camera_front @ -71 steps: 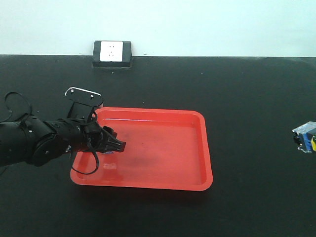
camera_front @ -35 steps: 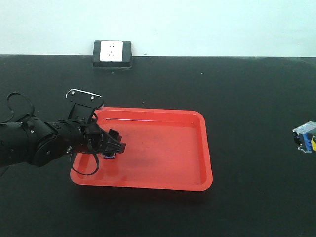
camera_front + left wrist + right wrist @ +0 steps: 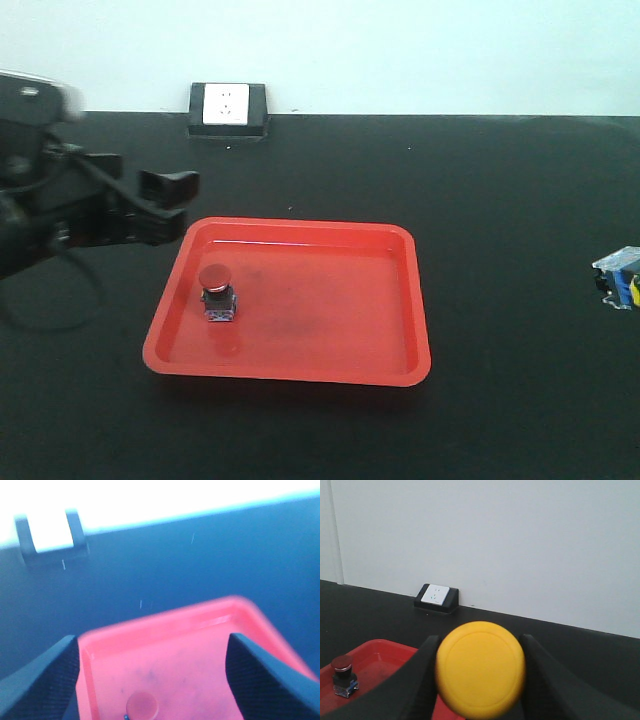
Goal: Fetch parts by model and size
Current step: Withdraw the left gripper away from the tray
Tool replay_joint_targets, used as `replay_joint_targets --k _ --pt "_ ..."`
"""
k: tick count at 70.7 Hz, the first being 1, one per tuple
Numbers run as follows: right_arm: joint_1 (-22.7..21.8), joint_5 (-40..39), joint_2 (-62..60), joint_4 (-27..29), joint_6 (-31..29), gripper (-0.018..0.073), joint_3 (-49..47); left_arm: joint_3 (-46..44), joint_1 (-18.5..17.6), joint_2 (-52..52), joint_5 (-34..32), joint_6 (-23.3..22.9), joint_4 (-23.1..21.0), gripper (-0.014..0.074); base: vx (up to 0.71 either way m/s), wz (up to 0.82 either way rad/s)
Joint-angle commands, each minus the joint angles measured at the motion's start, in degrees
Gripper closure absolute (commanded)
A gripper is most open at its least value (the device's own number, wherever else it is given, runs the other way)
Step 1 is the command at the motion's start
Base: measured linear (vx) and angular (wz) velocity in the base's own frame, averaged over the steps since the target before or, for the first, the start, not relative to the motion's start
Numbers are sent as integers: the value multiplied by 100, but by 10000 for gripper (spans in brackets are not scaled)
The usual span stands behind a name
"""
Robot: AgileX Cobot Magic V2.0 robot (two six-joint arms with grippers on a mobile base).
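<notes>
A red-capped switch (image 3: pixel 216 291) stands upright on its dark base in the left part of the red tray (image 3: pixel 330 372), free of any gripper. My left gripper (image 3: pixel 176 205) hovers open beyond the tray's far left corner. In the left wrist view its fingers (image 3: pixel 42 680) are spread wide with the red cap (image 3: pixel 142 706) below between them. My right gripper (image 3: pixel 479 640) is shut on the yellow-capped switch (image 3: pixel 480 675). That part's blue and yellow body (image 3: pixel 622 277) shows at the right edge of the front view.
A white wall socket in a black housing (image 3: pixel 227 108) sits at the back edge of the black table (image 3: pixel 500 200). The tray has raised rims. The right wrist view shows the tray (image 3: pixel 375 680) and red switch (image 3: pixel 342 675) to its lower left.
My left gripper has let go of the red switch, opened, and pulled up and back to the left out of the tray. The switch now stands alone. The right side has not moved.
</notes>
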Motion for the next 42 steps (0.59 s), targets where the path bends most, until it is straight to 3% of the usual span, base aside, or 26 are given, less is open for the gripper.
replay_joint_targets --k 1,21,42 --pt "-29 -497 55 0 -32 567 -155 204 -50 -744 -333 -23 -29 20 0 0" --pt "-29 -497 55 0 -32 567 -155 1437 -50 -2601 48 18 12 20 0 0" --pt "-29 -497 55 0 -32 567 -155 2175 -50 -4099 1120 23 1 20 0 0"
